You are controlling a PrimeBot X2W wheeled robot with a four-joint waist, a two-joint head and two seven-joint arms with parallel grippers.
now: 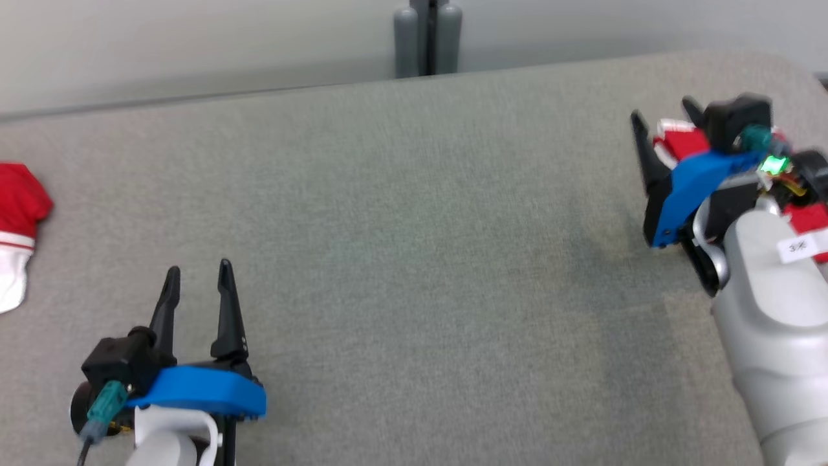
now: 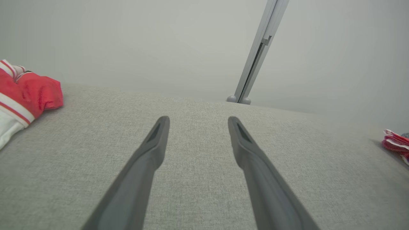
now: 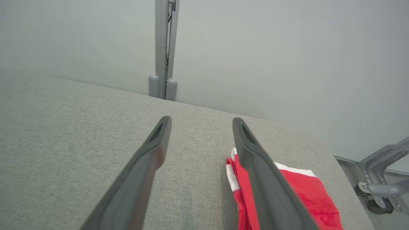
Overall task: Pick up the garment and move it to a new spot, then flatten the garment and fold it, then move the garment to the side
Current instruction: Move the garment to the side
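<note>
A folded red and white garment (image 1: 682,142) lies at the table's far right edge, partly hidden by my right arm. My right gripper (image 1: 663,111) hovers just over it, open, with nothing between its fingers. In the right wrist view the garment (image 3: 303,188) lies under and to the right of the right-hand finger of the right gripper (image 3: 201,118). My left gripper (image 1: 198,268) stands open and empty near the front left, above bare table (image 1: 414,226). The left wrist view has the left gripper (image 2: 198,118) over bare cloth and the folded garment (image 2: 394,142) far to the right.
Another red and white garment (image 1: 16,200) lies crumpled at the table's left edge, also in the left wrist view (image 2: 28,92). A grey post (image 1: 427,39) stands behind the table. A grey metal frame on wheels (image 3: 383,185) is beyond the right edge.
</note>
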